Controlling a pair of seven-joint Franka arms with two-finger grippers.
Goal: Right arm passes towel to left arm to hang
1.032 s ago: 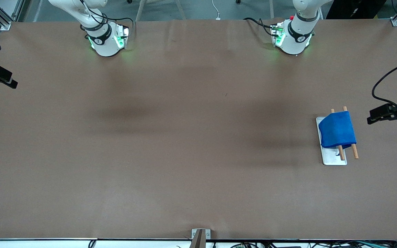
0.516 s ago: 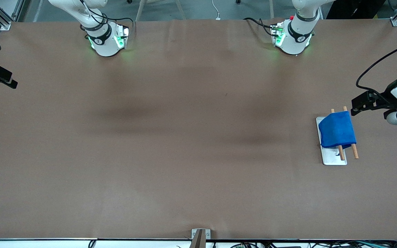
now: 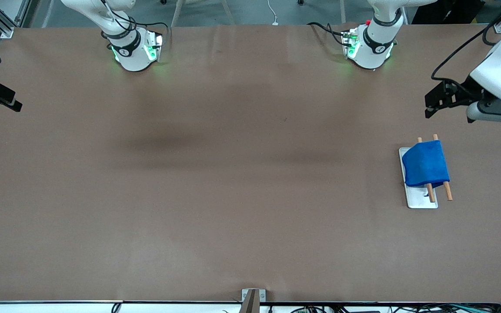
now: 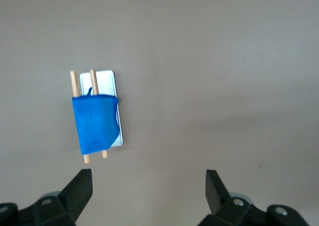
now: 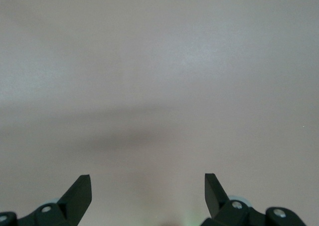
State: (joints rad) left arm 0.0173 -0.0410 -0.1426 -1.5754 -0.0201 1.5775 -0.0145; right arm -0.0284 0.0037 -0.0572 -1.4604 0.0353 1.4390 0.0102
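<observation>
Bright-blue towel [image 3: 425, 167] draped over two wooden rods [image 3: 447, 190] of a small rack on a pale metal base plate [image 3: 422, 201], toward the left arm's end of the bench [image 3: 233, 174]. The hang looks done, judging from how it lies. Cloth sits skewed: it covers the rod ends farther from the front camera almost fully and leaves the nearer ends bare. A dark loose thread shows at one corner in the left wrist view.

Left jaws [image 3: 434, 100]: wide apart, holding nothing, up in the air, well clear of the towel and off to one side of the rack. The left wrist view looks down on towel [image 4: 94, 123] and rack ahead of the left-hand fingertip [image 4: 79, 188], with plenty of gap.

Right jaws [image 5: 148, 186]: wide apart, empty, over bare bench. The arm waits; its gripper shows in the front view.

Risks, as judged:
- The drape looks uneven, so the towel could creep off the rods if the rack is jolted.
- The rack looks light; a sweep of the left arm or its trailing cable [image 3: 455, 52] past it could tip it.
- The loose thread could snag a fingertip if the left jaws return low over the cloth.
</observation>
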